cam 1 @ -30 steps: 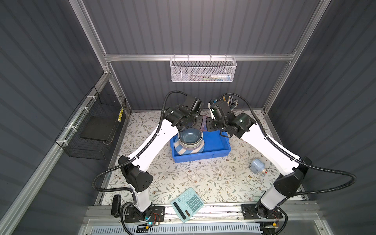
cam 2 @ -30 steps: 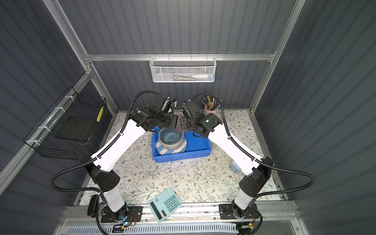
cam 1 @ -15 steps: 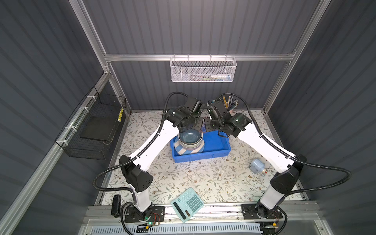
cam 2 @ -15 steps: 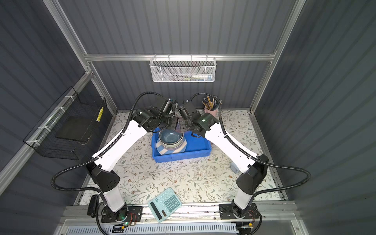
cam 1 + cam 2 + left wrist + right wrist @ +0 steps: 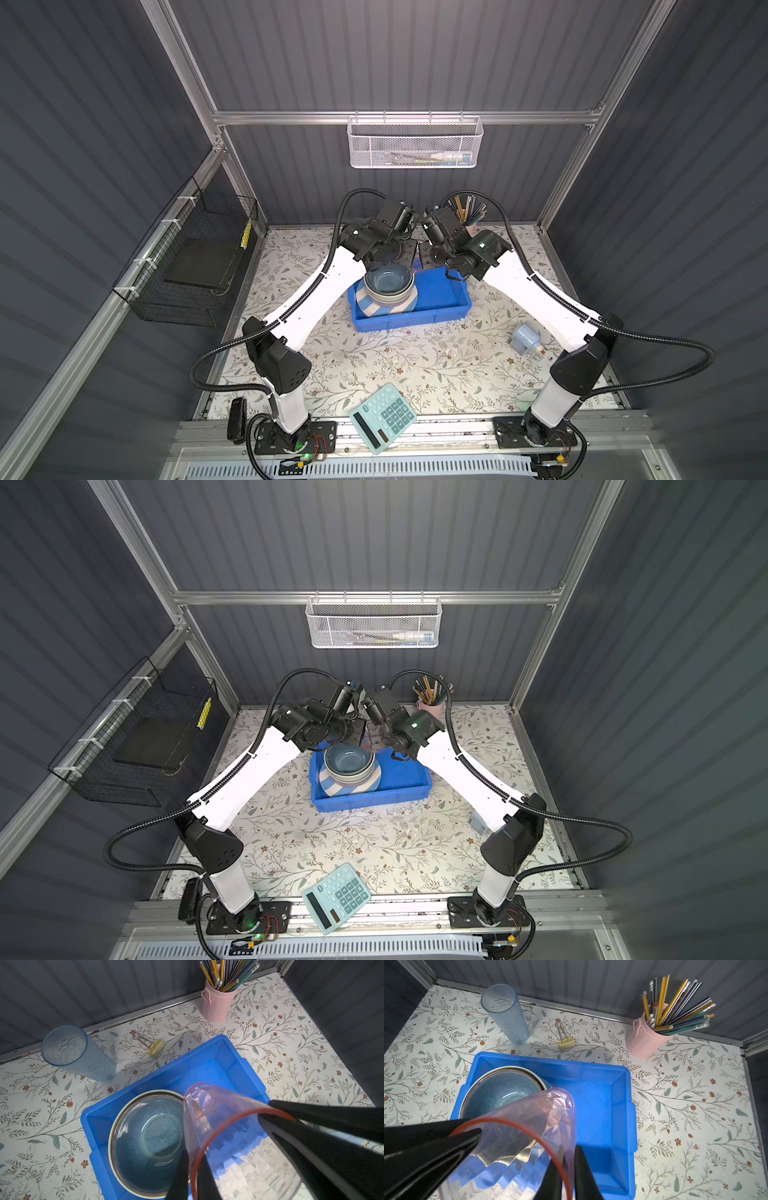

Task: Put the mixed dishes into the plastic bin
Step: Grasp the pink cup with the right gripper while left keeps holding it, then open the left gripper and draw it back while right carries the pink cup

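A translucent pink tumbler (image 5: 218, 1118) (image 5: 529, 1126) hangs tilted over the bright-blue plastic bin (image 5: 440, 291) (image 5: 602, 1095). My left gripper (image 5: 192, 1159) is shut on one side of its rim. My right gripper (image 5: 569, 1159) is shut on the opposite side. In the bin's left half a dark-blue bowl (image 5: 388, 280) (image 5: 149, 1138) nests in a pale-green bowl on a blue-white striped plate (image 5: 370, 305). A blue tumbler (image 5: 76, 1053) (image 5: 506, 1014) stands upright on the table behind the bin. The arms hide it in both top views.
A pink cup of pencils (image 5: 648, 1039) stands at the back right and a binder clip (image 5: 565, 1042) lies behind the bin. A small pale-blue object (image 5: 524, 338) lies at the right. A mint calculator (image 5: 382, 417) lies at the front edge. A white mesh basket (image 5: 415, 143) and a black wire basket (image 5: 195, 257) hang on the walls.
My right gripper has closed on the pink tumbler's rim. The left arm has shifted only slightly.
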{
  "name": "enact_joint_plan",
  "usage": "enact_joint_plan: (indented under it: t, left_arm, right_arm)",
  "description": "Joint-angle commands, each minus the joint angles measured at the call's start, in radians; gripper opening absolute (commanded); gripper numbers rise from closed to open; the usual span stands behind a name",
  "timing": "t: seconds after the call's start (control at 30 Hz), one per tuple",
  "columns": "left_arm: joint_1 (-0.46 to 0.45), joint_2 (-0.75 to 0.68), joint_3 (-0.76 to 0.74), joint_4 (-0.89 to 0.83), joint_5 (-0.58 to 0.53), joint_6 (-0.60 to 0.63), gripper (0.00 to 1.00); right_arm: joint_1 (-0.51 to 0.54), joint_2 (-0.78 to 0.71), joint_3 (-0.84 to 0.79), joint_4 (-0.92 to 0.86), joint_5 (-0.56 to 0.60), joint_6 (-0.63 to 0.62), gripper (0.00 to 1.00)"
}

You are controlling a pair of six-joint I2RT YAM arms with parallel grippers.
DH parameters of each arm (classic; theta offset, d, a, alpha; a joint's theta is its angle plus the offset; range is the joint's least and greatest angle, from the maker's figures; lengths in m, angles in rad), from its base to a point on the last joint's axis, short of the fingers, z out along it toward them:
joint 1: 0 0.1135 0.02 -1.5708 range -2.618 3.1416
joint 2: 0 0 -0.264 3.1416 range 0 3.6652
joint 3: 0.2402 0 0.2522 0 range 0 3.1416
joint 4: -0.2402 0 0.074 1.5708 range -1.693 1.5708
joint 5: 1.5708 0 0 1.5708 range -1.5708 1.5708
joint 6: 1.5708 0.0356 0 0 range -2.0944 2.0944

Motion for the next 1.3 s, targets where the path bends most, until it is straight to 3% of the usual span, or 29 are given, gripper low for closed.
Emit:
enact_joint_plan:
  t: [0.0, 0.4, 0.57, 0.73, 0.93, 1.07, 1.27]
  left_arm:
    - [-0.003, -0.053, -0.017, 0.012, 0.029, 0.016, 0.15]
    - [-0.002, -0.104, -0.084, 0.044, 0.019, 0.003, 0.34]
    - [0.003, -0.132, -0.125, 0.059, -0.046, -0.005, 0.50]
    - [0.069, -0.157, -0.191, 0.082, -0.032, -0.025, 0.62]
    - [0.204, -0.201, -0.273, 0.118, 0.019, -0.040, 0.65]
    - [0.215, -0.212, -0.289, 0.117, -0.002, -0.001, 0.70]
    - [0.215, -0.214, -0.299, 0.139, 0.130, 0.025, 0.70]
  right_arm:
    - [-0.004, -0.033, 0.003, -0.022, 0.010, -0.011, 0.01]
    - [-0.023, -0.128, -0.064, -0.020, 0.048, -0.023, 0.00]
    - [-0.062, -0.153, -0.099, -0.020, 0.047, -0.032, 0.00]
    - [-0.126, -0.179, -0.151, -0.012, 0.011, -0.037, 0.00]
    - [-0.200, -0.204, -0.216, 0.013, -0.047, -0.037, 0.00]
    - [-0.230, -0.216, -0.259, 0.043, -0.085, -0.036, 0.00]
    - [-0.243, -0.218, -0.285, 0.061, -0.094, -0.038, 0.00]
